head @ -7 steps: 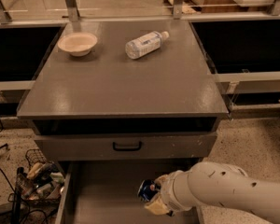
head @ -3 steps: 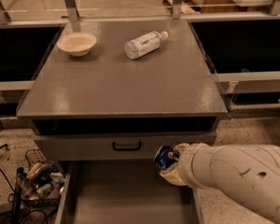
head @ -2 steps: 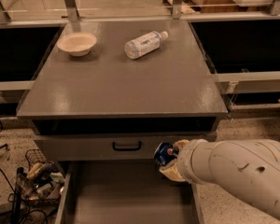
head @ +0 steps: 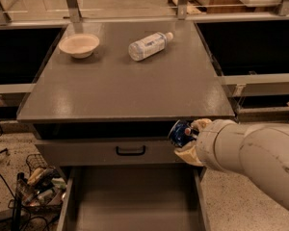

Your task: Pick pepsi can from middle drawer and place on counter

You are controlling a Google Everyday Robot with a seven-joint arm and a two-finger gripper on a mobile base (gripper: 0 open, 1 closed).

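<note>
The pepsi can (head: 179,133), dark blue with a metal end, is held in my gripper (head: 190,139) just below the front edge of the counter (head: 125,88), at its right end. My white arm comes in from the lower right. The gripper is shut on the can, with tan fingers (head: 187,154) above and below it. The middle drawer (head: 135,201) stands pulled open below, its flat grey floor bare. The can is well above the drawer floor and in front of the closed upper drawer front with the black handle (head: 130,151).
On the counter lie a clear plastic bottle (head: 148,45) on its side at the back and a tan bowl (head: 79,44) at the back left. A wire basket of clutter (head: 36,186) sits on the floor at the left. Railing posts stand behind the counter.
The gripper has lifted the can out of the open drawer, up and slightly right, to just under the counter's front edge. In the last second it has risen only a little.
</note>
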